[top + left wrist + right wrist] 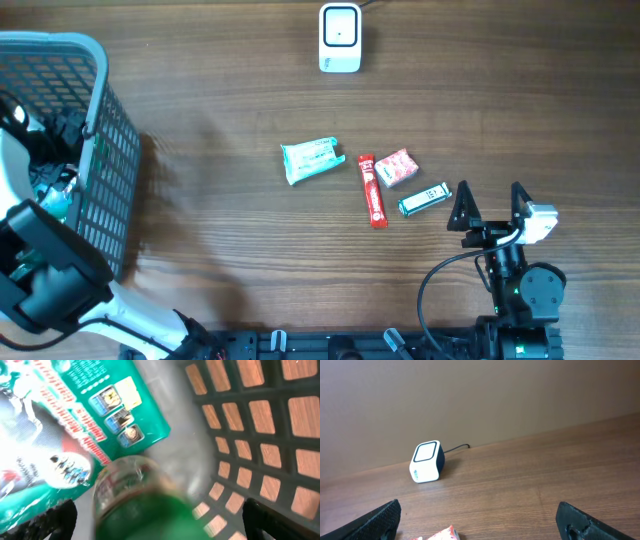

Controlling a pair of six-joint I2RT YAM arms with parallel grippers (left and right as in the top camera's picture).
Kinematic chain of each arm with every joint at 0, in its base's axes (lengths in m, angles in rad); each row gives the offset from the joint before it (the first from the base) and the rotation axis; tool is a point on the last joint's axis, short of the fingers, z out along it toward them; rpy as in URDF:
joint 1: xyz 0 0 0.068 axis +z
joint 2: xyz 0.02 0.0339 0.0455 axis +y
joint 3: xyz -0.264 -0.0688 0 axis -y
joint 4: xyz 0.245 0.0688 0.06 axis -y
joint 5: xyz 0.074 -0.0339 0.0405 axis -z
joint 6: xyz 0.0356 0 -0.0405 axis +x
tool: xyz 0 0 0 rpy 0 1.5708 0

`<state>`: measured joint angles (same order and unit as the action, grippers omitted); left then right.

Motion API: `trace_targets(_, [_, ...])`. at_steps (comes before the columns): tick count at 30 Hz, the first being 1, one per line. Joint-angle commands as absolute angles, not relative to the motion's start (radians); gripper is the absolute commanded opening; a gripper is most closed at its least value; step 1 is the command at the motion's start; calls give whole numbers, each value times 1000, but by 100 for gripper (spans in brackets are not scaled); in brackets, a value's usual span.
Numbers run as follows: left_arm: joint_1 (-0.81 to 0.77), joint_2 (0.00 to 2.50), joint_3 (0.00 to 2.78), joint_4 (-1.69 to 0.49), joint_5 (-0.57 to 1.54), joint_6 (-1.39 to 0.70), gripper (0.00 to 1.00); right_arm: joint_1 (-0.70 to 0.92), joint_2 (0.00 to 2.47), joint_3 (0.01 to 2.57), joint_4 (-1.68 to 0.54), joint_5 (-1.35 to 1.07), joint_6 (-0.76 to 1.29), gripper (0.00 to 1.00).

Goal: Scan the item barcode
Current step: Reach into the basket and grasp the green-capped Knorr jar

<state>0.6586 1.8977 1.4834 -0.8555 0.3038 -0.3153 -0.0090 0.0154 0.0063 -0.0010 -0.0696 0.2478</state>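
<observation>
The white barcode scanner [340, 38] stands at the table's far edge and shows in the right wrist view as the scanner [426, 462]. Loose items lie mid-table: a teal packet [312, 159], a red stick pack [372, 190], a pink packet [397, 167] and a small green pack [424, 199]. My right gripper [492, 205] stands open just right of them, nothing between its fingers [380, 520]. My left gripper [160, 527] is open inside the grey basket [100, 140]. A blurred green-topped clear container [145, 505] lies between its fingers with gaps on both sides. A teal-green printed packet [100, 415] lies behind it.
The basket's lattice wall [250, 425] stands close on the right of my left gripper. The left arm [45, 265] reaches over the basket's near side. A corner of the pink packet [442, 535] shows low in the right wrist view. A cable runs behind the scanner.
</observation>
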Motion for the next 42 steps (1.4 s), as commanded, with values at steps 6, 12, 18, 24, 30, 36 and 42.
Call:
trace_targets(6, [665, 1880, 1494, -904, 295, -299, 100, -3, 7, 5, 1, -60, 239, 100])
trace_targets(12, [665, 1882, 1494, -942, 295, -299, 100, -3, 7, 5, 1, -60, 239, 100])
trace_targets(18, [665, 1917, 1491, -976, 268, -299, 100, -3, 7, 5, 1, -60, 239, 100])
trace_targets(24, [660, 2014, 1491, -990, 268, -298, 100, -3, 7, 5, 1, -60, 239, 100])
trace_targets(30, [643, 2040, 1493, -1000, 268, -295, 78, -3, 7, 5, 1, -60, 239, 100])
trace_targets(36, [648, 2033, 1582, -1094, 268, -295, 61, -3, 7, 5, 1, -60, 239, 100])
trace_targets(42, [648, 1996, 1892, -1283, 268, -295, 60, -3, 7, 5, 1, -60, 239, 100])
